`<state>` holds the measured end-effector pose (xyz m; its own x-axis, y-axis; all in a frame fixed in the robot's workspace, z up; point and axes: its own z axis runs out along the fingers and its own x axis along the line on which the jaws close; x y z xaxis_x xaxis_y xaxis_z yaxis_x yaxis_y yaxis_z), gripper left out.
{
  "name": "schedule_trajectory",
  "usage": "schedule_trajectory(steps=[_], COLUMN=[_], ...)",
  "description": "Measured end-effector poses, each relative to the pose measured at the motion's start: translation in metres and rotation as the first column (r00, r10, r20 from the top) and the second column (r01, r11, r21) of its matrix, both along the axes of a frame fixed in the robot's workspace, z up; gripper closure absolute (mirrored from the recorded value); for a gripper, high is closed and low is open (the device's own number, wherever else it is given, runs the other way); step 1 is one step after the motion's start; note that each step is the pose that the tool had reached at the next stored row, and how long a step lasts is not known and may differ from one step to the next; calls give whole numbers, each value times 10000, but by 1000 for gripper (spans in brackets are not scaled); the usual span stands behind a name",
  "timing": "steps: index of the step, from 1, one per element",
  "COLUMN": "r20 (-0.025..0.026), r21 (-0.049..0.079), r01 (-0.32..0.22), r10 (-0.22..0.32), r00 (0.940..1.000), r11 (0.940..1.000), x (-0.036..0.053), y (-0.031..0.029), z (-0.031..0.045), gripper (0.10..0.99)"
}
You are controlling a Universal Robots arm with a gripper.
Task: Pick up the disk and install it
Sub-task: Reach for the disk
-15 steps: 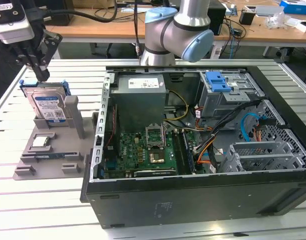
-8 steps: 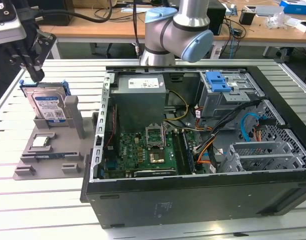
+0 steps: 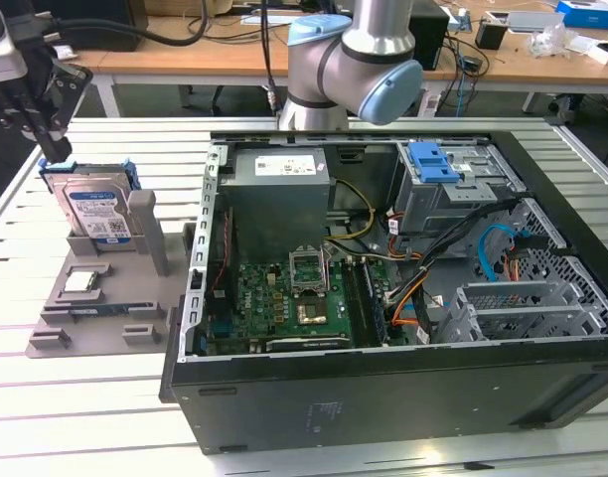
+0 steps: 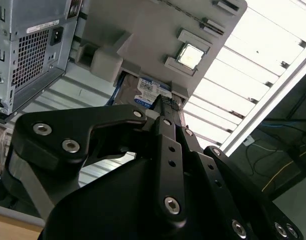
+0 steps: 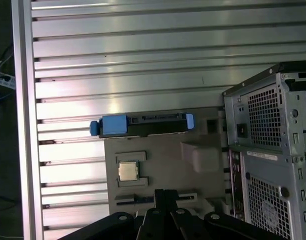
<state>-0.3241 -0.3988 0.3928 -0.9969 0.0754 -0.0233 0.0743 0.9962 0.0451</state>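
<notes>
The disk [image 3: 95, 214] is a silver-grey drive with a blue-and-white label in a blue carrier bracket. It stands upright in a slot at the back of the grey holder [image 3: 105, 313], at the exterior view's left. My gripper [image 3: 54, 149] hangs just above and slightly left of the disk's upper corner, apart from it, with its black fingers together and nothing between them. The first wrist view looks down on the disk [image 5: 143, 124] edge-on, beyond the gripper [image 5: 164, 194]. In the second wrist view the gripper [image 4: 166, 102] lies in front of the disk's label [image 4: 148, 92].
A small square processor chip [image 3: 82, 281] lies in the holder in front of the disk. The open computer case [image 3: 383, 298] stands right of the holder, with a blue latch plate [image 3: 431, 161] on its drive cage. Ribbed metal table [image 3: 76, 397] lies all around.
</notes>
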Motion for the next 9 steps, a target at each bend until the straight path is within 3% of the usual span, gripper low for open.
schedule_trajectory(steps=[9], r20=[0], r21=[0], r01=[-1], r10=[1], r00=[10000], r11=[10000], x=[-133], y=[0], z=[0], gripper=[980])
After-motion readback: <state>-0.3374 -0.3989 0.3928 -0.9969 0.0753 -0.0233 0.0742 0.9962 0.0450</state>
